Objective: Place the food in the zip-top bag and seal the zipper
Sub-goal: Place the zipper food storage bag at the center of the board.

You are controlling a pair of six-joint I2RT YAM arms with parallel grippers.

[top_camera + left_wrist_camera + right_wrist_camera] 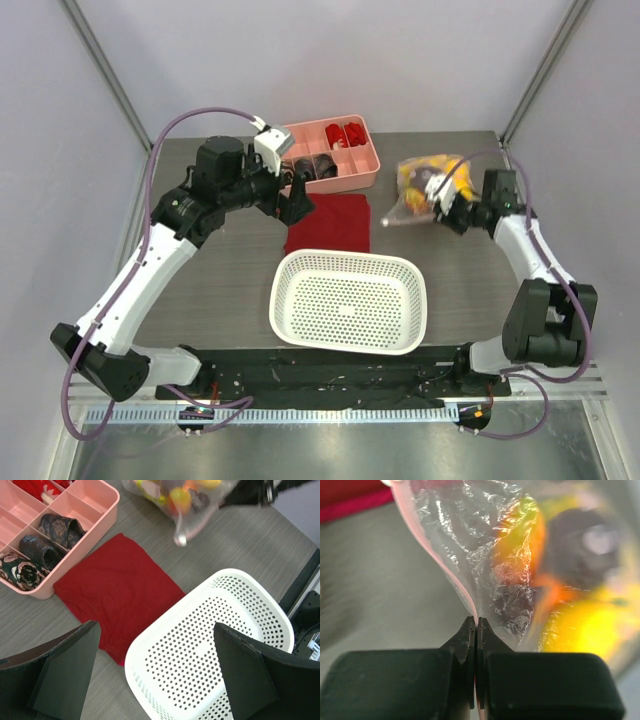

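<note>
Grey bench [220,270], far right corner: clear floppy zip-top bag [420,190], yellow-orange fruit [585,615] inside, pinched by right gripper [476,623]; left gripper [155,626] splayed, empty. Sealing likely; next, lay bag down and let go.

pink tray [352,172], red cloth [330,224], white dotted basket [348,300]

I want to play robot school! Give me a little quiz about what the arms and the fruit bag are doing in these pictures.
1. True or false: the right gripper is pinching the edge of the zip-top bag.
2. Where is the food? A) in the white basket B) inside the zip-top bag C) on the red cloth
3. Fill in the blank: the left gripper has its jaws wide ____ and holds nothing.

Key: 1 true; 2 B; 3 open.
</note>
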